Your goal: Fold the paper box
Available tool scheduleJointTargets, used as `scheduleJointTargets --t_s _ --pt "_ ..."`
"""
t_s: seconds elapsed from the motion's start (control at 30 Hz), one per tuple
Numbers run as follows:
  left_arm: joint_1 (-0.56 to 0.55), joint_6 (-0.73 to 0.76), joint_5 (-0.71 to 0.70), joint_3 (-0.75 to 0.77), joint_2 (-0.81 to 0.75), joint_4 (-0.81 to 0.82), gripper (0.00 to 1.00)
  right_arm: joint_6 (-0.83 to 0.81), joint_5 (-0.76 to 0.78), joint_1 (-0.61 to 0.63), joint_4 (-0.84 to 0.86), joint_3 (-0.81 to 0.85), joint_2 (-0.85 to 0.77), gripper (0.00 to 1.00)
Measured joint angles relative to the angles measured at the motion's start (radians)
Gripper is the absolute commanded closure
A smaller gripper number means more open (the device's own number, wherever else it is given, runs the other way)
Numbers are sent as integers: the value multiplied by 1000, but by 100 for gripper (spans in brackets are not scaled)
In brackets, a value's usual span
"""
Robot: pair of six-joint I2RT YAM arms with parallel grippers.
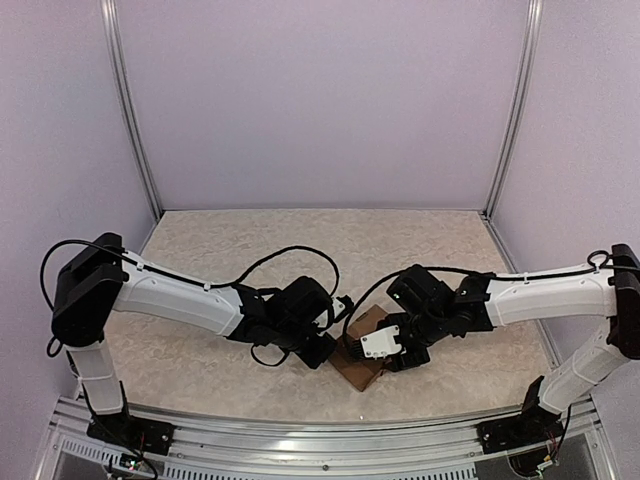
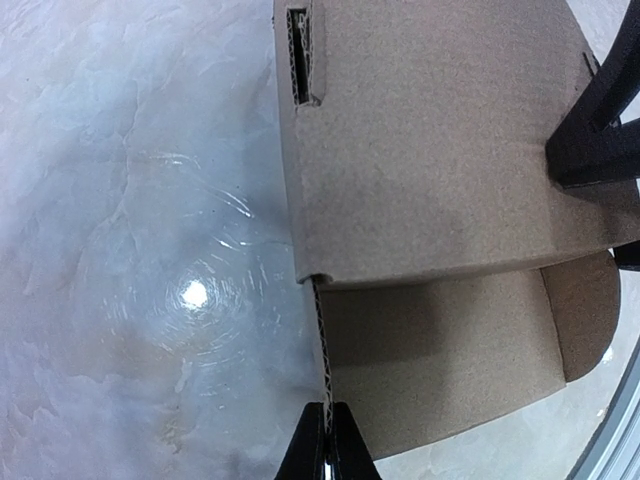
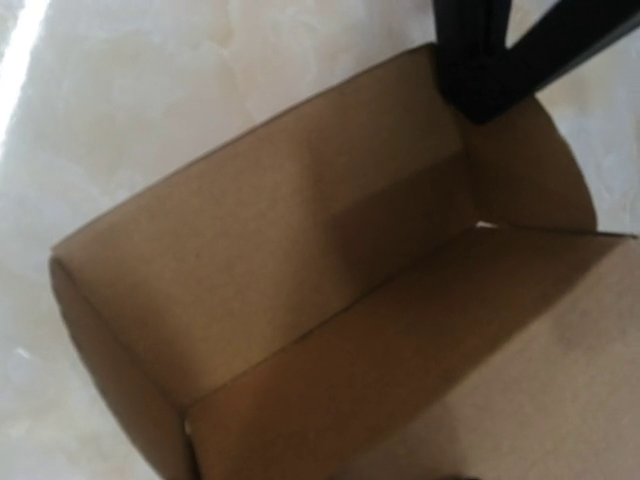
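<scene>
Mid-fold: left gripper point(image 2: 325, 435) clamps paper box point(image 1: 362, 352) wall edge; right gripper point(image 1: 388, 350) on box's opp. side, grip unclear. Next prob.: tuck rounded flap inward.

Brown paper box point(image 1: 358, 370) on the marbled table point(image 1: 300, 250), wedged between left gripper point(image 1: 330, 347) and right gripper point(image 1: 388, 352)

Paper box point(image 1: 362, 350): plain brown corrugated cardboard, matt, faintly fibrous on both faces. The fluted core shows at the cut edge pinched in the left hand point(image 2: 325, 445). Fingers point(image 2: 343, 452) of that hand: smooth black plastic, low sheen. Worktop point(image 2: 150, 200) beside the left hand: pale marble-look surface, smooth and glossy, with a bright lamp glare on it. Arm shell point(image 1: 180, 295) behind the left hand: smooth white plastic, slight gloss. Frame rail point(image 1: 300, 425) near the arm bases: silvery metal, satin finish.
</scene>
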Motion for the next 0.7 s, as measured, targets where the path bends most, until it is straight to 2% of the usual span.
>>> scheduleJointTargets --t_s 0.57,0.7 --pt "1 -22 21 55 0 -100 98 -30 -12 0 -3 -3 -7 44" --pt "10 -30 42 73 0 -129 98 -37 -20 0 -4 -3 -7 40"
